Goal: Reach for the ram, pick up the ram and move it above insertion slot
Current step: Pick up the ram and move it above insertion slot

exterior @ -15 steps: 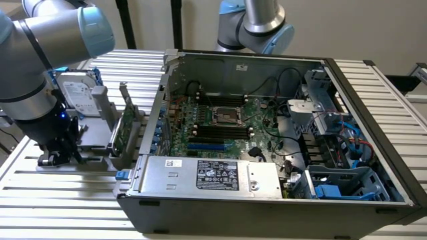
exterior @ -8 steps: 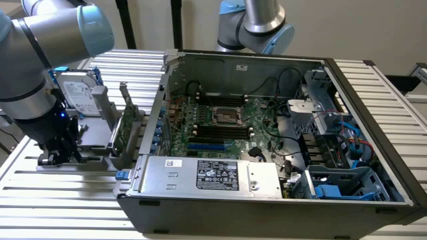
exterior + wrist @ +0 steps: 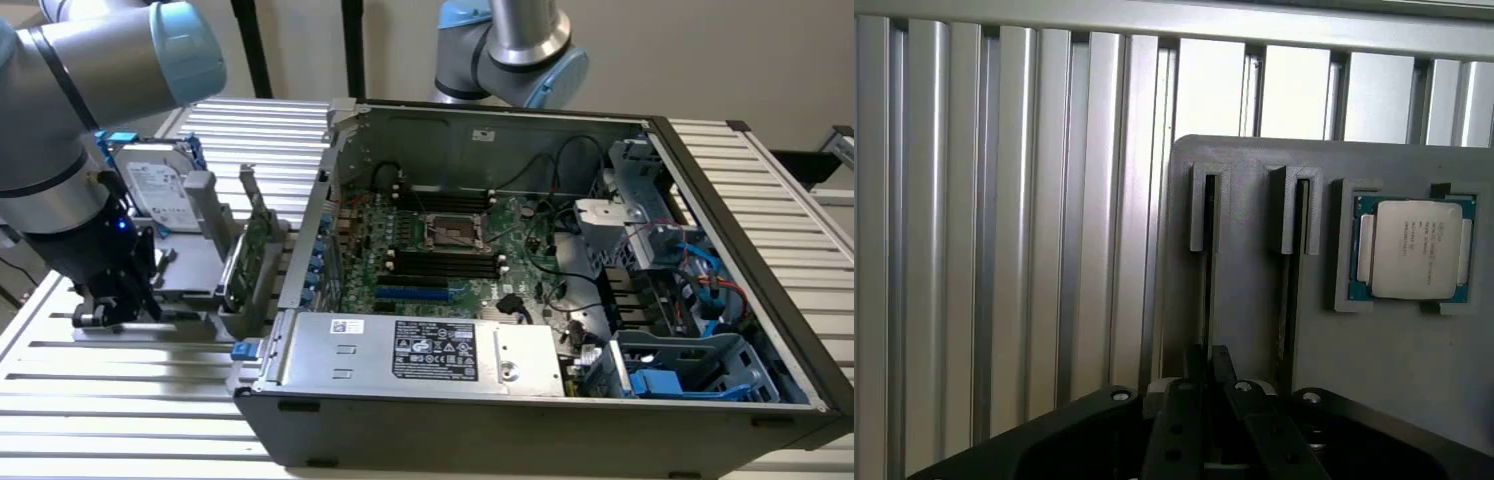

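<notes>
Sitting low at lower left of the exterior frame, the gripper point(image 3: 114, 305) hangs over the gray holder point(image 3: 1246, 230). I read the ram point(image 3: 1209, 270) as a thin dark edge standing in the slot farther from the processor point(image 3: 1414, 248), just ahead; grip state I cannot tell.

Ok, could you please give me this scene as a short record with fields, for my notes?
hand: low over the grey holder, outside the case
slot before hand: thin dark edge, perhaps the ram
processor: flat in a holder pocket
hard drive: upright on the holder
expansion card: green, upright beside the case
case: open, motherboard exposed
</notes>
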`<state>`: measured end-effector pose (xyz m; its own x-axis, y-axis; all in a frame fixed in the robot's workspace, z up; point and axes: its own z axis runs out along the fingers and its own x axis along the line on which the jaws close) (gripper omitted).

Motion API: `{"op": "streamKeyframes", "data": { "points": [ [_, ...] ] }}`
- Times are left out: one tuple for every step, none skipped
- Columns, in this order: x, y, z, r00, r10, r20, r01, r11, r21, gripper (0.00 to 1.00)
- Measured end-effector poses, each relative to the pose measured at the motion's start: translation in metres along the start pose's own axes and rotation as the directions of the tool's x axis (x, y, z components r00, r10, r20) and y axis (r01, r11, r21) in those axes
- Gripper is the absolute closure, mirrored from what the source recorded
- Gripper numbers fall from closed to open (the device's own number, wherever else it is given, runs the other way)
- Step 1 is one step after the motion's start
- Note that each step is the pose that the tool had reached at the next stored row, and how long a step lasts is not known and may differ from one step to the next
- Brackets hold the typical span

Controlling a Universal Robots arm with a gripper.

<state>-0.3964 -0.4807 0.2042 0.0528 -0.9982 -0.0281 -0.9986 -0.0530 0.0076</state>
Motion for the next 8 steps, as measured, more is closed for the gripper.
{"op": "streamKeyframes", "data": {
  "points": [
    [0.0, 0.0, -0.0016, 1.0, 0.0, 0.0006, 0.0, 1.0, 0.0, 0.86],
    [0.0, 0.0, -0.0034, 1.0, 0.0, 0.0011, 0.0, 1.0, 0.0, 0.86],
    [0.0, 0.0, -0.0051, 1.0, 0.0, 0.0015, 0.0, 1.0, -0.0001, 0.86],
    [0.0, 0.0001, -0.0068, 1.0, 0.0, 0.0018, 0.0, 1.0, -0.0003, 0.86],
    [0.0, 0.0001, -0.0089, 1.0, 0.0, 0.0022, 0.0, 1.0, -0.0005, 0.86],
    [0.0, 0.0, -0.011, 1.0, 0.0, 0.003, 0.0, 1.0, -0.0006, 0.86],
    [0.0, 0.0001, -0.0139, 1.0, 0.0, 0.0042, 0.0, 1.0, -0.0009, 0.86],
    [0.0, 0.0001, -0.0172, 1.0, 0.0, 0.0055, 0.0, 1.0, -0.0011, 0.86]
  ]
}}
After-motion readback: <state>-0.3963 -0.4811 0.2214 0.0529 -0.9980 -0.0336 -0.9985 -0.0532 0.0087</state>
